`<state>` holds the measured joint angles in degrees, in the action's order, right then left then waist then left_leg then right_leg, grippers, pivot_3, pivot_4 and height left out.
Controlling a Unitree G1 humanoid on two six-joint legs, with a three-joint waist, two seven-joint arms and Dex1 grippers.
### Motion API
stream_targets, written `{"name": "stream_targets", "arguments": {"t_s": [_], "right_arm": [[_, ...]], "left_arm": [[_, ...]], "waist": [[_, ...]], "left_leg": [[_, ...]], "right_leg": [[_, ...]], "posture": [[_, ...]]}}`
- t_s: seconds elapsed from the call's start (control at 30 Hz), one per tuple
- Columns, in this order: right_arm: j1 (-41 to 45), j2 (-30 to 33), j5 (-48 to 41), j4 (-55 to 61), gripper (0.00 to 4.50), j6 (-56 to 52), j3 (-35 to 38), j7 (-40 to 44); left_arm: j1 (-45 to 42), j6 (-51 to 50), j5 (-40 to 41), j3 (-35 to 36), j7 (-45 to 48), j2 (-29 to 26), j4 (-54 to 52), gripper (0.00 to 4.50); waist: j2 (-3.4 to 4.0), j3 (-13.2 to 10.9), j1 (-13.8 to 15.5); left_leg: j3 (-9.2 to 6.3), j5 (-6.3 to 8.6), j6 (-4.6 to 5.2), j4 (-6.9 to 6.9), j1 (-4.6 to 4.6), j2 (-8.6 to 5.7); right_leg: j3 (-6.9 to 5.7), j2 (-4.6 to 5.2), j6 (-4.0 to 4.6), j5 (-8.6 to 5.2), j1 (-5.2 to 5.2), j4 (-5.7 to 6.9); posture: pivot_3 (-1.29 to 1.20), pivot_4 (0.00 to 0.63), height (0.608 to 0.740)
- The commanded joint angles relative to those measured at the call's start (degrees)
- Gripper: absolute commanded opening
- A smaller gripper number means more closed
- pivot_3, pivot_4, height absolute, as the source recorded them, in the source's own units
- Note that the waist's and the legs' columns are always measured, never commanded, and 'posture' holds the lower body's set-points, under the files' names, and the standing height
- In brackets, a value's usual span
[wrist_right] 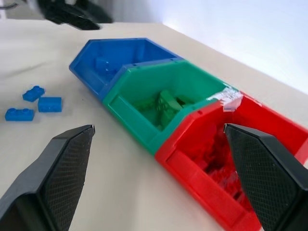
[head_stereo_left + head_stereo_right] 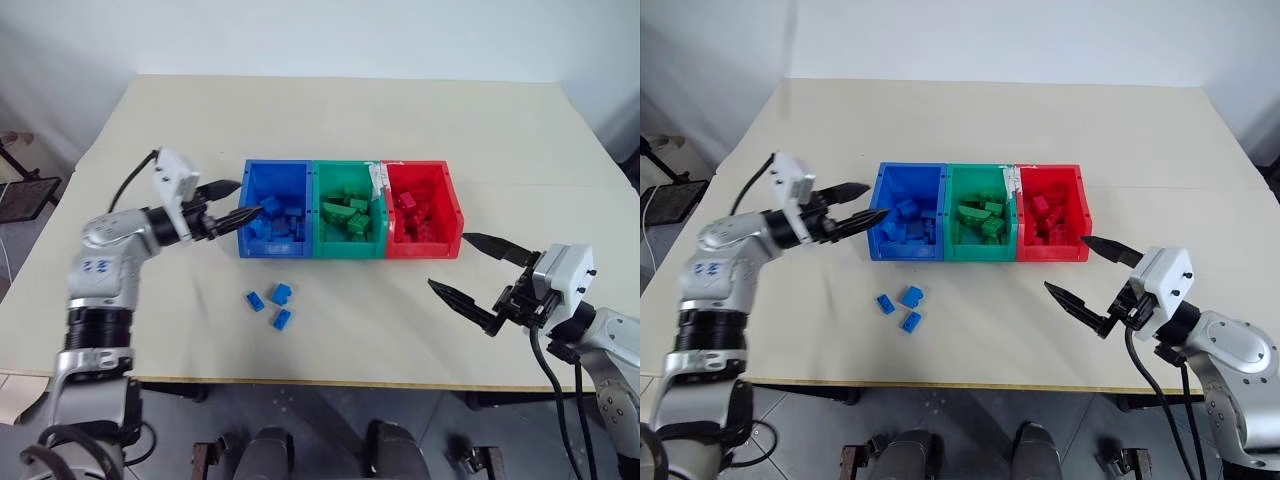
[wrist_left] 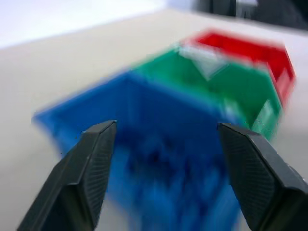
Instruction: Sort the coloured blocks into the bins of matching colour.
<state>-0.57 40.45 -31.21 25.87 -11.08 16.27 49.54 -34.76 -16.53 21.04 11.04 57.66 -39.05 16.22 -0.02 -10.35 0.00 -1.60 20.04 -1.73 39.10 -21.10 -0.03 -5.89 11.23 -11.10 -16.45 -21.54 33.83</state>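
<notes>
Three blue blocks lie loose on the table in front of the bins: one (image 2: 256, 300), a second (image 2: 281, 293) and a third (image 2: 283, 319). They show again as blue blocks (image 1: 33, 102) in the right wrist view. The bins stand joined in a row: blue bin (image 2: 277, 166), green bin (image 2: 347, 166), red bin (image 2: 452, 206). Each holds several bricks of its own colour. My left gripper (image 2: 247, 198) hovers at the blue bin's left wall, open, with nothing between its fingers (image 3: 91, 163). My right gripper (image 2: 448, 261) stands open and empty just in front of the red bin's right corner.
The bins sit mid-table on a beige tabletop (image 2: 400, 120), with wide bare surface behind and to both sides. The table's front edge (image 2: 330, 383) runs close below the loose blocks. A dark stand (image 2: 25, 190) is beyond the table's left edge.
</notes>
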Motion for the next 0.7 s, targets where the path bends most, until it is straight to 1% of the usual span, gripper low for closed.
{"name": "stream_targets", "arguments": {"t_s": [0.03,0.13,0.17,0.2,0.3,0.37,0.4,0.47,0.53,0.6,0.7], "right_arm": [[1.03,1.15,1.4,-0.49,4.5,1.91,-2.02,3.09],[2.33,1.32,2.48,-1.68,4.5,2.7,-4.07,5.14],[2.75,1.33,2.78,-2.18,4.5,2.96,-4.76,5.83],[3.08,1.33,2.99,-2.58,4.5,3.15,-5.21,6.35],[3.72,1.28,3.49,-3.64,4.5,3.74,-5.93,7.41],[4.21,1.28,3.56,-4.57,4.5,4.0,-6.17,8.1],[4.31,1.45,3.7,-5.08,4.5,4.17,-6.23,8.63],[4.16,2.03,4.23,-5.87,4.5,4.71,-6.32,9.89],[3.4,2.84,4.59,-6.16,4.5,5.48,-6.57,11.57],[2.9,3.64,5.46,-6.39,4.5,6.53,-7.22,13.27],[2.4,3.33,5.67,-6.15,4.5,6.62,-7.3,13.17]], "left_arm": [[3.93,3.87,1.68,3.82,5.07,-4.75,-2.14,3.45],[9.44,7.34,0.7,5.03,7.32,-8.09,-1.31,3.99],[11.05,8.26,0.6,5.78,7.35,-8.8,-0.63,4.33],[12.08,8.89,0.6,6.24,7.29,-9.27,-0.15,4.48],[13.98,10.19,0.89,6.76,7.28,-10.09,-0.29,4.48],[15.99,11.22,0.45,5.97,7.87,-10.63,-3.17,4.48],[17.57,12.28,-0.1,4.43,9.32,-11.08,-6.27,4.48],[20.18,10.16,0.35,1.38,11.26,-11.94,-13.33,4.48],[21.74,7.02,1.77,-2.43,12.26,-11.6,-21.15,4.48],[22.76,6.4,1.18,-6.12,13.58,-11.49,-26.19,4.48],[23.33,6.53,-1.68,-10.93,13.22,-11.2,-30.08,4.48]], "waist": [[0.0,0.0,-0.02],[0.0,0.0,0.02],[0.0,0.0,0.0],[0.0,0.0,0.11],[-0.01,0.0,0.23],[0.0,0.0,0.13],[0.0,0.0,-0.04],[0.0,0.0,-0.11],[0.0,0.0,0.1],[0.0,0.0,0.24],[0.0,0.0,0.09]], "left_leg": [[0.0,0.0,0.0,0.0,-0.01,0.0],[0.0,0.0,0.0,0.01,0.0,0.0],[0.0,0.0,0.0,0.01,0.0,0.0],[0.0,0.0,0.0,0.01,0.0,0.0],[-0.01,0.0,0.0,0.02,-0.01,0.0],[-0.01,0.0,0.0,0.02,-0.01,0.01],[0.0,0.0,0.0,0.02,-0.01,0.01],[0.0,0.01,0.0,0.0,-0.01,0.01],[0.01,0.01,0.0,-0.01,-0.02,0.01],[0.0,0.01,0.0,0.01,-0.02,0.01],[0.02,0.01,0.0,0.01,0.01,0.02]], "right_leg": [[0.0,0.0,0.0,0.0,0.0,0.0],[0.0,0.01,0.0,0.0,0.0,0.01],[0.0,0.01,0.0,0.0,0.0,0.01],[0.0,0.01,0.0,0.0,0.01,0.01],[-0.01,0.01,0.0,0.0,0.01,0.02],[0.0,0.01,0.0,0.0,0.01,0.02],[0.0,0.01,0.0,0.0,0.0,0.02],[0.0,0.01,0.0,0.0,0.0,0.01],[0.0,0.01,0.0,0.0,0.0,0.0],[0.0,0.02,0.0,0.0,0.02,0.01],[0.02,0.01,0.0,0.0,0.02,0.02]], "posture": [[0.0,0.15,0.74],[0.0,0.15,0.74],[0.0,0.15,0.74],[0.0,0.15,0.74],[0.0,0.15,0.74],[0.0,0.15,0.74],[0.0,0.15,0.74],[0.0,0.15,0.74],[0.0,0.15,0.74],[0.0,0.15,0.74],[0.0,0.15,0.74]]}}
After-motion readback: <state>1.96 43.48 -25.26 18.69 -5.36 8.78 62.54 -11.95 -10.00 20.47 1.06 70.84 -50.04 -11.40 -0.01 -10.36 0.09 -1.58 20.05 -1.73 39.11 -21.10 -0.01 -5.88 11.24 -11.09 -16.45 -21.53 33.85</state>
